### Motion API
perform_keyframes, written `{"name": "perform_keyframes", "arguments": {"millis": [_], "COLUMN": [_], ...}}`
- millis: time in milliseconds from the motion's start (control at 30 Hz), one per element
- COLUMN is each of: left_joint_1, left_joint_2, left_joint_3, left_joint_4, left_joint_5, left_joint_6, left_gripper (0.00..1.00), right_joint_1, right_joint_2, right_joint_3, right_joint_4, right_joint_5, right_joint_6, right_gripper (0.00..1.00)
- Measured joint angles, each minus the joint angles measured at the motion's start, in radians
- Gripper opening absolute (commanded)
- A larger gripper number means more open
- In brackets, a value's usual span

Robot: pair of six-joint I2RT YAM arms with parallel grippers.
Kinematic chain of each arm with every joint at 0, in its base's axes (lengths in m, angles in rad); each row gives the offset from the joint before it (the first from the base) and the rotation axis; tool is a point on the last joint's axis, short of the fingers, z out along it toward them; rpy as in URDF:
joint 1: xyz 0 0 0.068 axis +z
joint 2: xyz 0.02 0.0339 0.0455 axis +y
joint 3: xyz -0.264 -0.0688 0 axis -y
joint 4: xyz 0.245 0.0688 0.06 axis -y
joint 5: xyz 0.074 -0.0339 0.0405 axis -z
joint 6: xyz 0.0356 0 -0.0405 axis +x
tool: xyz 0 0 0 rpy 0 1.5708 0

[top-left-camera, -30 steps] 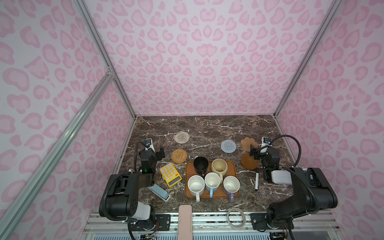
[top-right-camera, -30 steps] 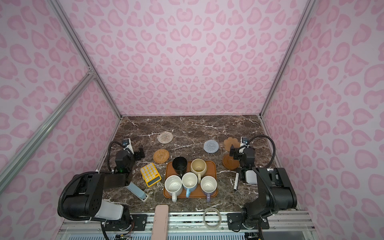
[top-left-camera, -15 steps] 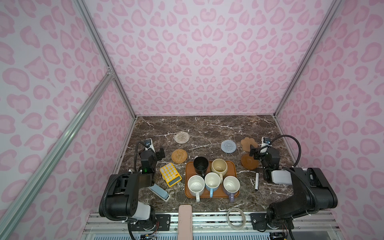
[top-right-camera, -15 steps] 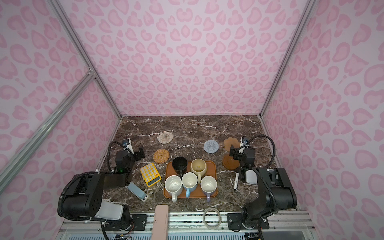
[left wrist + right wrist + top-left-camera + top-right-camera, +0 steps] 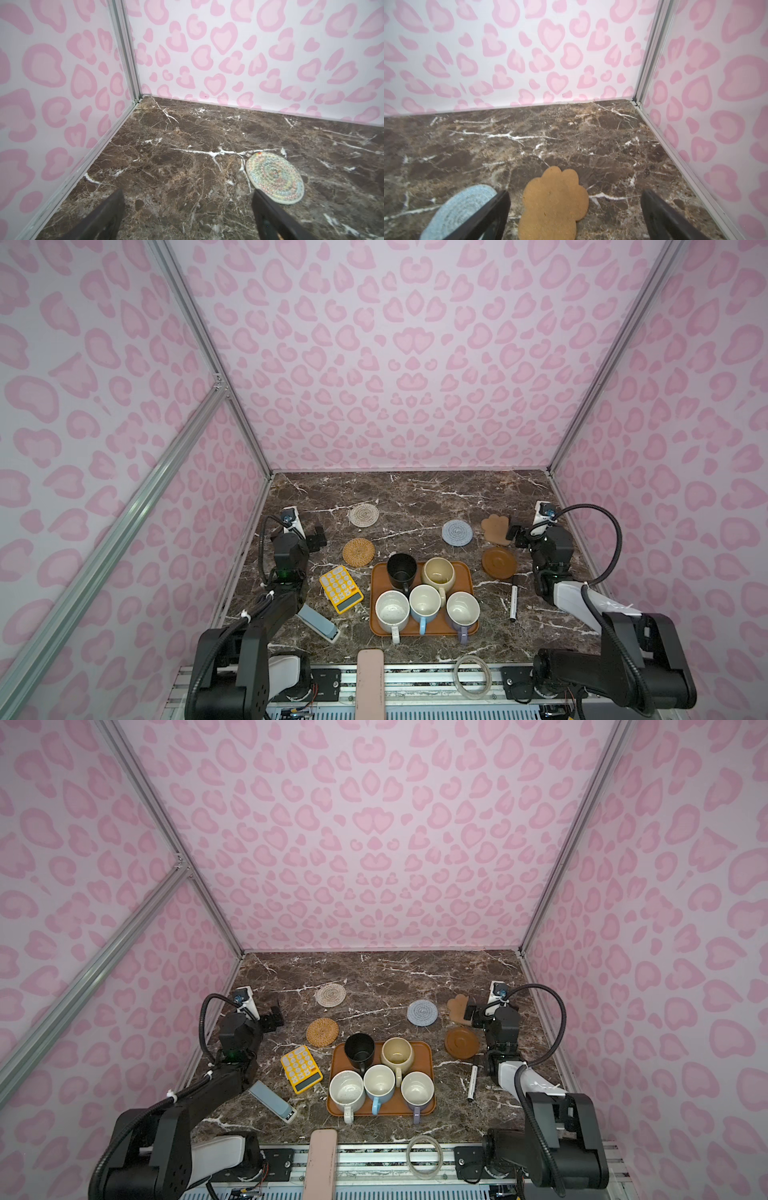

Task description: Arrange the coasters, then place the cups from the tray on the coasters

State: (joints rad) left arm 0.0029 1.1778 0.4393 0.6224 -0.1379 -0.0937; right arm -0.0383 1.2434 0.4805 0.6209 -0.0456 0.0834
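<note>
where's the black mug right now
In both top views the black mug stands in the tray's far left corner, beside the cream-yellow mug and close to the tan rattan coaster.

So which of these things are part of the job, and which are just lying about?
Job: whitish coaster, tan coaster, light-blue coaster, flower-shaped coaster, dark-brown coaster; black mug, cream mug, white mug, blue mug, lavender mug; orange tray.
Lying about: yellow calculator, grey-blue stapler, marker, clear ring.
</note>
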Motion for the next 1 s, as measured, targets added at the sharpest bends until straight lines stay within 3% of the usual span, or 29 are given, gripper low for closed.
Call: {"name": "perform_keyframes", "arguments": {"millis": [167,367,500,633,733,1000], "left_joint_1": [0.0,-0.001,-0.036,-0.13,-0.191,-0.243], "left_joint_2": [-0.103,-0.089,0.003,0.134,0.232,0.527], "left_joint_3": [0.186,0.341,0.478,0.591,0.658,0.868], "left_joint_4": [-0.238,-0.453,-0.599,-0.735,-0.816,-0.977], "left_joint_5": [0.008,0.134,0.158,0.14,0.123,0.072], "left_joint_6": [-0.18,-0.32,-0.378,-0.392,-0.395,-0.409], "left_gripper": [0.97,0.97,0.97,0.99,0.97,1.0], "right_joint_1": [-0.001,0.041,0.173,0.3,0.378,0.551], "right_joint_2": [-0.067,-0.031,-0.006,0.074,0.143,0.277], "right_joint_3": [0.143,0.259,0.348,0.463,0.545,0.681], "right_joint_4": [-0.254,-0.48,-0.589,-0.687,-0.753,-0.855], "right_joint_5": [-0.012,-0.139,-0.138,-0.118,-0.111,-0.116], "right_joint_6": [0.122,0.179,0.166,0.142,0.137,0.114], "right_gripper": [1.0,0.99,0.98,0.95,1.0,1.0]}}
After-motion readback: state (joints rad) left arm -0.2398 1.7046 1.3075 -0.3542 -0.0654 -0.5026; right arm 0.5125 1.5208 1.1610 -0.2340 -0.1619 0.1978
